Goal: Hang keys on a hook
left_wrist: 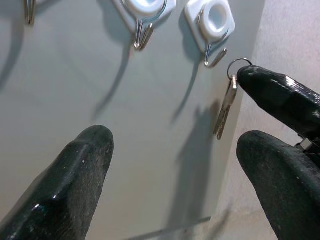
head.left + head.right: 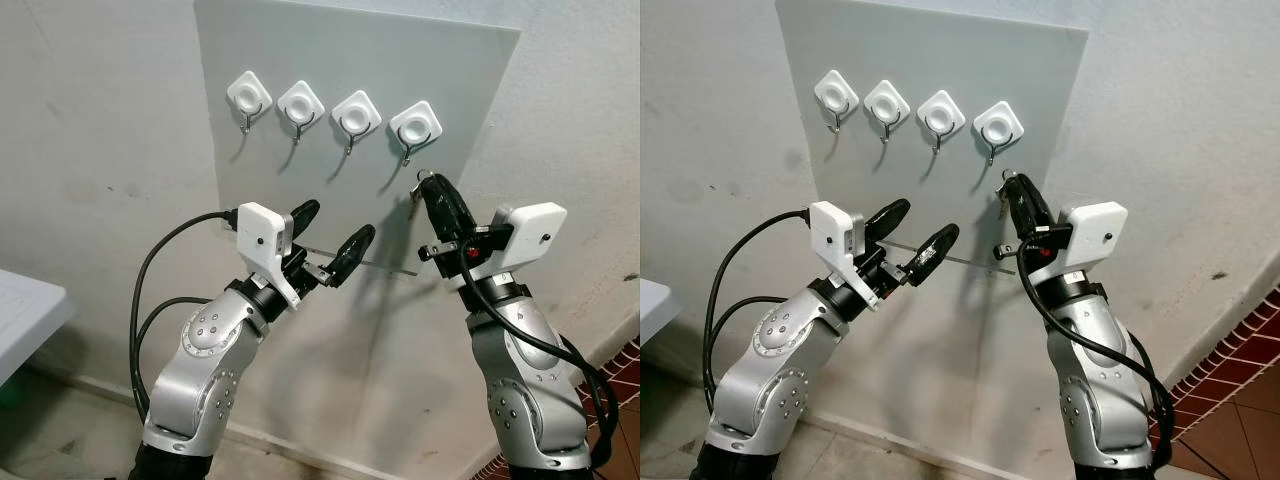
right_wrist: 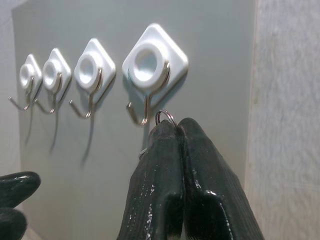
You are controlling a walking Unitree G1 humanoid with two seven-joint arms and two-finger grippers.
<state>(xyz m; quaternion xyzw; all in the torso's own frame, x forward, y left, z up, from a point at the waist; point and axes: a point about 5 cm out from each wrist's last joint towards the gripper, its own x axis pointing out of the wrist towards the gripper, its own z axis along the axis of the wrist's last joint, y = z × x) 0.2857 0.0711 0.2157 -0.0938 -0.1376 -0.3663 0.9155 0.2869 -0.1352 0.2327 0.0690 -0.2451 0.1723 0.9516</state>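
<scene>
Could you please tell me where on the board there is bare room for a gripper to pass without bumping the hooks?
Bare board runs below the four hooks, left of the right gripper. Another bare strip lies above the hooks. It is crowded under the rightmost hook, where the right gripper holds the key ring. The left gripper hovers lower, jaws open.

A: The head views are evenly bright and sharp, with no motion blur. Light falls from above, so each hook (image 2: pixel 414 126) throws a soft grey shadow down and to one side on the pale board (image 2: pixel 350 60).

B: The arms cast broader, fainter shadows lower on the board. The left wrist view is dimmer, and the near fingers (image 1: pixel 65 185) of the left claw (image 1: pixel 172 187) are blurred.

A: In the right wrist view the right claw (image 3: pixel 180 125) shows small glossy highlights. The far hooks look slightly soft.
</scene>
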